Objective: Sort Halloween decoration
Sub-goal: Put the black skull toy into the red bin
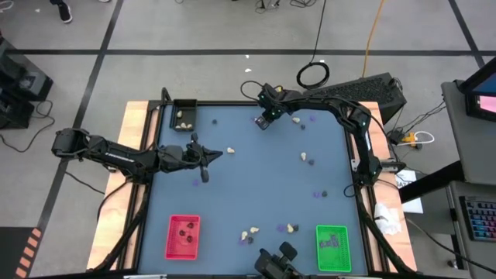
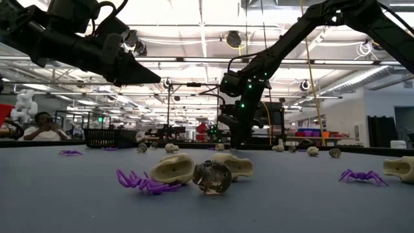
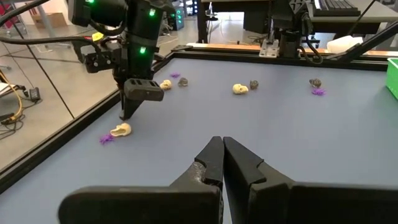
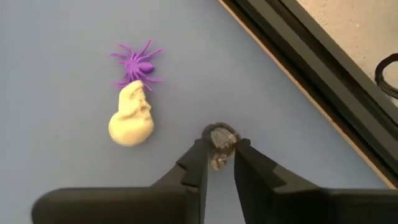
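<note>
My right gripper (image 4: pixel 219 160) stands near the table's far edge, its two fingers part open near a small black lump (image 4: pixel 219 138). Beside it on the blue table top lie a cream-white skull lump (image 4: pixel 132 118) and a flat purple spider (image 4: pixel 137 64), touching each other. More cream, black and purple trinkets lie scattered over the table (image 1: pixel 256 186). My left gripper (image 3: pixel 222 149) hangs shut and empty above the table's left half (image 1: pixel 205 155). My right gripper does not yet pinch the black lump between the ends of its fingers. The fingers come from above, slanting down. The lump seems to rest on the table top.
A black tray (image 1: pixel 184 116) with cream lumps stands at the far left corner, a red tray (image 1: pixel 183 236) at the near left and a green tray (image 1: pixel 333 248) at the near right. The table's raised dark rim (image 4: pixel 311 81) runs close past my right gripper.
</note>
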Robot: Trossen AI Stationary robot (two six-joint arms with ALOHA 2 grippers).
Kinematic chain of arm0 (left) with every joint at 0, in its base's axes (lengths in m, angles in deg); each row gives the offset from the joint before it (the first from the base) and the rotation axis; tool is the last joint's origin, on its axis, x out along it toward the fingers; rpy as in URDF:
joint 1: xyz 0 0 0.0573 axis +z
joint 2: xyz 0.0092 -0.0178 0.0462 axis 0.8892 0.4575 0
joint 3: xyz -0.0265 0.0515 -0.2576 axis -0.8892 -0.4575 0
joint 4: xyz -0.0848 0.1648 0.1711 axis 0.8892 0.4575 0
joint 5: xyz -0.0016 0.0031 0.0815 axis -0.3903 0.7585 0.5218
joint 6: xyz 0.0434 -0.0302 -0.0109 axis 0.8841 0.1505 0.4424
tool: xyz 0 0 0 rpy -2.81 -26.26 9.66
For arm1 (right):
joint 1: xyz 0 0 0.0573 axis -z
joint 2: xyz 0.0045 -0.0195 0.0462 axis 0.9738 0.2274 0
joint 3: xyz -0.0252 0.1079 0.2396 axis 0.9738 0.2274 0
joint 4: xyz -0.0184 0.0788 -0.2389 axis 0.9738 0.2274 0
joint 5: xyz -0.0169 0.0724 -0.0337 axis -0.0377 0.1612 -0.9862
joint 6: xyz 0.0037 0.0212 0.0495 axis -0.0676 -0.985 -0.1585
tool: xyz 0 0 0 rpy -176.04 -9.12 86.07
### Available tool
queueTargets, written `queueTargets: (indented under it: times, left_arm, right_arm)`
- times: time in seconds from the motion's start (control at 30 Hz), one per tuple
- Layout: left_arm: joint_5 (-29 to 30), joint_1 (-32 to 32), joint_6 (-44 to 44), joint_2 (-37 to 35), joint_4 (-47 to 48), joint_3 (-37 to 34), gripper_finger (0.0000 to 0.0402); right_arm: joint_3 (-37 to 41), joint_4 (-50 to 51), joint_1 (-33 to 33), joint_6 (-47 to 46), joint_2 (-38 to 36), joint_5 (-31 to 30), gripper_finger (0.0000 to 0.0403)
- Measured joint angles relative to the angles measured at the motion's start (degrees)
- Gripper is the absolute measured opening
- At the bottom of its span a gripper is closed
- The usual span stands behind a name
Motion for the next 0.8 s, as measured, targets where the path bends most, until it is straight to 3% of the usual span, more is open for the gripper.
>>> queueTargets:
  times: [0.27,0.57,0.8]
  left_arm:
    - [0.00,0.00,-0.31,-0.01,-0.01,0.01,0.0006]
    - [0.00,0.00,-0.37,0.00,0.00,0.02,0.0006]
    - [0.01,-0.26,-0.44,0.00,0.00,0.02,0.0006]
  right_arm:
    - [0.06,2.66,-3.21,1.31,-6.33,-0.15,0.0039]
    - [-0.01,4.10,-11.79,2.41,-8.98,-0.36,0.0015]
    - [0.02,5.96,-10.05,-3.75,-8.51,-6.28,0.0058]
